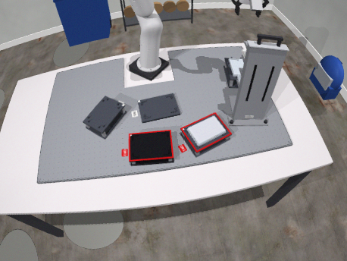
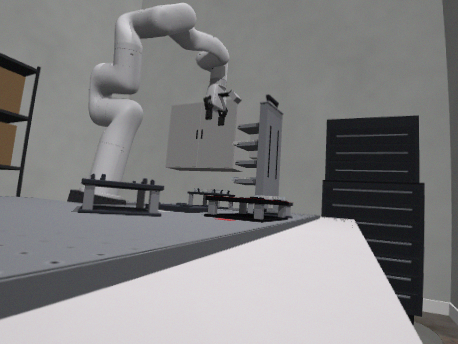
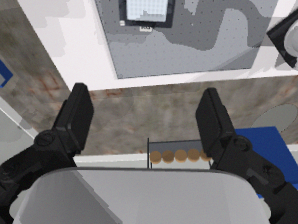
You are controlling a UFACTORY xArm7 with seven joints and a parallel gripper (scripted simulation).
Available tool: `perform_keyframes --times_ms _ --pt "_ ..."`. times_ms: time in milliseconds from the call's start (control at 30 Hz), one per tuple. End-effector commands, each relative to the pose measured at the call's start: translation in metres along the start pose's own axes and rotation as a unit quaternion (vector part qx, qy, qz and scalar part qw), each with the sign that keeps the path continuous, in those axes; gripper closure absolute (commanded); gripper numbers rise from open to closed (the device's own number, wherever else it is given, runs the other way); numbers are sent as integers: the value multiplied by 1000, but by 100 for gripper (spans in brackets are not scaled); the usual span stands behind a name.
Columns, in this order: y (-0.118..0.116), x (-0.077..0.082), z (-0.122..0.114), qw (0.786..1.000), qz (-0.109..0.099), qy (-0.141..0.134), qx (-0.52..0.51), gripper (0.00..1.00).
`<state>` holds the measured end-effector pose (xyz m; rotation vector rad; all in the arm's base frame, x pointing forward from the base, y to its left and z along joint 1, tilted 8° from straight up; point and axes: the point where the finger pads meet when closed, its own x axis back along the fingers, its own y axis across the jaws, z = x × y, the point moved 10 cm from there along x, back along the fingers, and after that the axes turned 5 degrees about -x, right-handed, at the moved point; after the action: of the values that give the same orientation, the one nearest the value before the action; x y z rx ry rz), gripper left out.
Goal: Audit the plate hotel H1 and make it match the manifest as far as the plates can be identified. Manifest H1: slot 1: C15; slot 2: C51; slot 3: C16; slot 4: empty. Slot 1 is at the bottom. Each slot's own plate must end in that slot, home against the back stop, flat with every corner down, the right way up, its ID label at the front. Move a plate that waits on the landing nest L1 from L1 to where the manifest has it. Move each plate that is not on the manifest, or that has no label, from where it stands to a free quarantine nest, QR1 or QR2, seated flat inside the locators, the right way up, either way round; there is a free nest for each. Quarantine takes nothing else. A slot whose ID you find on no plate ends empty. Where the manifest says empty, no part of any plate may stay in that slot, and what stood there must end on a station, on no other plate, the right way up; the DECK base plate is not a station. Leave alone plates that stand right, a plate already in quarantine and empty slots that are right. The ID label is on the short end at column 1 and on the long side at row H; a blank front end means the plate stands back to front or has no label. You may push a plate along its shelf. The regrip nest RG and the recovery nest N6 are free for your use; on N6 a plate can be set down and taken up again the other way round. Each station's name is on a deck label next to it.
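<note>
The plate hotel H1 [image 1: 261,81] is a grey tower with a handle at the back right of the deck. Its shelves [image 2: 247,155] face the arm, and a pale plate [image 1: 236,68] lies on them. A white plate [image 1: 206,132] sits in the right red-framed quarantine nest. The left red-framed nest [image 1: 151,146] is black and bare. My gripper [image 2: 216,112] is open and empty, high above the deck, level with the hotel's top and to the left of its shelves. In the wrist view the open fingers frame the floor, and a pale plate in a dark frame [image 3: 146,11] is at the top edge.
A tilted dark nest [image 1: 104,115] stands at the left of the deck. A flat dark nest [image 1: 158,107] lies beside it. The arm's base [image 1: 148,67] is at the back middle. A blue bin [image 1: 83,19] and a rack stand behind the table.
</note>
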<state>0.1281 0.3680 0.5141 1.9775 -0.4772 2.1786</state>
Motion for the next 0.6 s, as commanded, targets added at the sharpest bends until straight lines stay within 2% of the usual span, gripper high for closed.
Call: perform_keyframes --times_ms 0,567 --pt "0 -5 0 1000 2 0 0 0" --pt "0 -30 0 1000 2 0 0 0"
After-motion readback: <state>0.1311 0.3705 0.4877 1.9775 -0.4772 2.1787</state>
